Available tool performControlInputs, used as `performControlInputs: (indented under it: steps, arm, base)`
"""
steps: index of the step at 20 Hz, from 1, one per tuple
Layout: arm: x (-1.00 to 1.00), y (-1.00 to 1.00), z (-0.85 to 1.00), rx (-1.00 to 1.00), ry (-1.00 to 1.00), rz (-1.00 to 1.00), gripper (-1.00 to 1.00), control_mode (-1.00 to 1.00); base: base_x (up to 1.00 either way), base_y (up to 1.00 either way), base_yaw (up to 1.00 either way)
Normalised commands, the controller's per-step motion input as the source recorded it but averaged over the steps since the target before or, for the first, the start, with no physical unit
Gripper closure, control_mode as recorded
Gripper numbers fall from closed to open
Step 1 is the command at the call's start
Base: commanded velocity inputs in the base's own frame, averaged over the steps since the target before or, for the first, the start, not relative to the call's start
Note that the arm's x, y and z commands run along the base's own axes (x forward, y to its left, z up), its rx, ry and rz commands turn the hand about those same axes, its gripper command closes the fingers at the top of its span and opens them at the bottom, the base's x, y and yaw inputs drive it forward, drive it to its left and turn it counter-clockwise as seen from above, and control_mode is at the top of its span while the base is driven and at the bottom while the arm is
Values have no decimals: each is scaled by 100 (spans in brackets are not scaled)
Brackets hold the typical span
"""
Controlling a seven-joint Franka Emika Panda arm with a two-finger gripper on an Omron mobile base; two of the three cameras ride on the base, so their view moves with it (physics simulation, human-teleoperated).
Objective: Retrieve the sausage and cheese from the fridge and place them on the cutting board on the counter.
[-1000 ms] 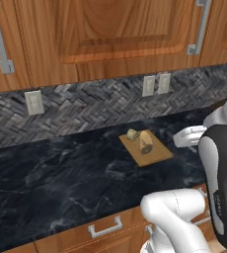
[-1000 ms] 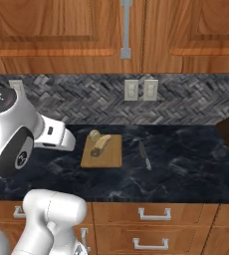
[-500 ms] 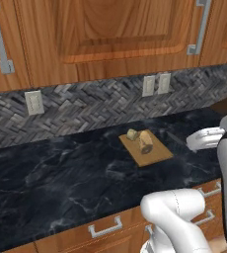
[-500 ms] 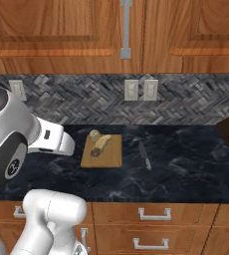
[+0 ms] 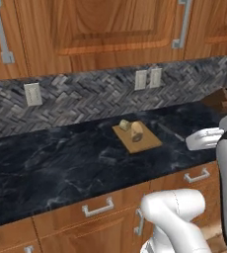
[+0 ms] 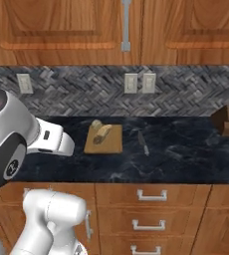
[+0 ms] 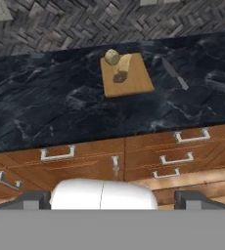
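Black marble counter [image 7: 60,107], wooden cutting board [image 7: 129,85] at twelve o'clock, two pale chunks on it, gripper [image 7: 109,197] fingers spread wide, empty.

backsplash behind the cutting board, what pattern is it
Grey herringbone tile on the backsplash; the right base view shows it best, behind the cutting board.

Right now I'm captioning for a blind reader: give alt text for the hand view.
A wooden cutting board on a black counter holds a pale chunk and a tan roll. A knife lies to its right, with drawers below.
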Motion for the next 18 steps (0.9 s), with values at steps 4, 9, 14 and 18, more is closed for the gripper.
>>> performControlInputs:
  steps: [4,9,14,18]
  arm:
    - [0,0,0,0,0,0,-100,100]
    - [0,0,0,0,0,0,-100,100]
    - [0,0,0,0,0,0,-100,100]
    - [0,0,0,0,0,0,-100,100]
  base:
    - [-73,-4,-1]
    - [-19,-91,-54]
    - [0,-80,-75]
    - [0,-69,-80]
